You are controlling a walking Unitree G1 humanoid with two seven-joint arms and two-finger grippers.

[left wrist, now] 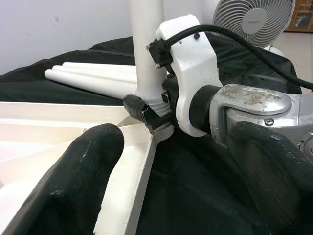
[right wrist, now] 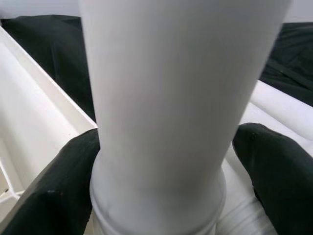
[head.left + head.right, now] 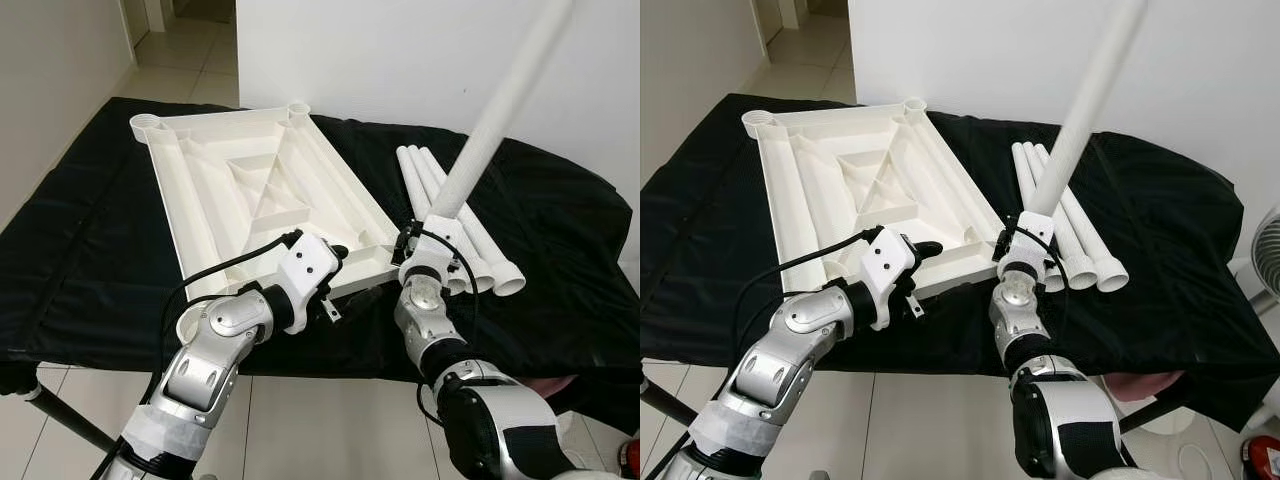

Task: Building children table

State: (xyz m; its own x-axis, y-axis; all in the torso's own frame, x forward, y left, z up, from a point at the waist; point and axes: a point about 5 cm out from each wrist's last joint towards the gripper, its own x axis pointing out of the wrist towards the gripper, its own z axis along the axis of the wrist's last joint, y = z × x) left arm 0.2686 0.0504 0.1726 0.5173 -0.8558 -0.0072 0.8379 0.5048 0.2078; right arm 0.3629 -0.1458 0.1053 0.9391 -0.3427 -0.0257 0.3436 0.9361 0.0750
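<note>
Three spare legs [image 3: 455, 225] are lying right of the upturned tabletop [image 3: 262, 195] while the right gripper [image 3: 425, 235] is clamping a tilted leg [image 3: 495, 115] at its near-right corner, left gripper [image 3: 345, 262] jaws wide around the near rim.

The upturned tabletop [image 3: 250, 190] lies on the surface [image 3: 90, 260], toward its left. Three table legs [image 3: 440, 195] lie side by side just right of it. A fourth leg [image 3: 500, 110] stands tilted at the tabletop's near right corner.
</note>
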